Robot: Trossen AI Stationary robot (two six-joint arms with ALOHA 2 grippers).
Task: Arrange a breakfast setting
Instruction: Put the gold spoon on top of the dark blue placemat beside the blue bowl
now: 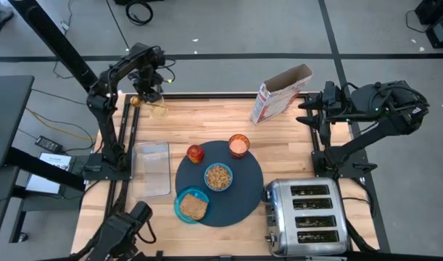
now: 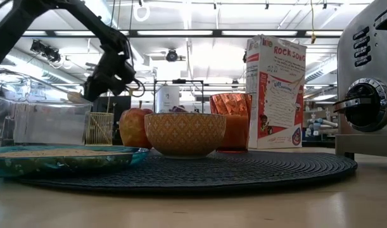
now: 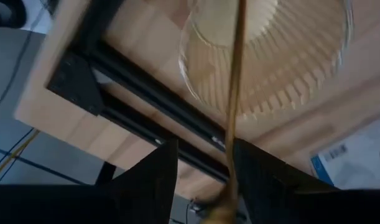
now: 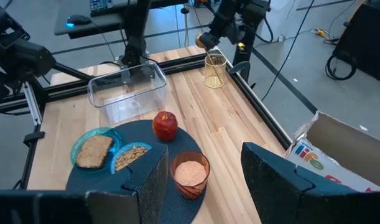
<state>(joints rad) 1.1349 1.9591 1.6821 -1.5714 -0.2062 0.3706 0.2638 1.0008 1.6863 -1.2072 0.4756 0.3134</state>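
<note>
From above, the left pincer (image 1: 150,93) hangs over the desk's (image 1: 294,141) far left corner above a small ribbed glass holder (image 1: 159,109), part open around the slim gold spoon (image 1: 136,99); the rest sits on the dark-grey mat (image 1: 250,174): blue bowl (image 1: 218,177), teal plate (image 1: 183,206) with toast (image 1: 194,208), apple (image 1: 196,153), orange cup (image 1: 239,145). At desk level the spoon's bowl (image 2: 75,97) juts beside the pincer, its handle hidden. The left wrist view shows the thin, stiff, slippery-looking handle (image 3: 234,99) between the open fingers near one end; mid-handle would likely swing less. The right pincer (image 4: 199,174) waits half open by the cereal box (image 4: 339,155), cut off there.
</note>
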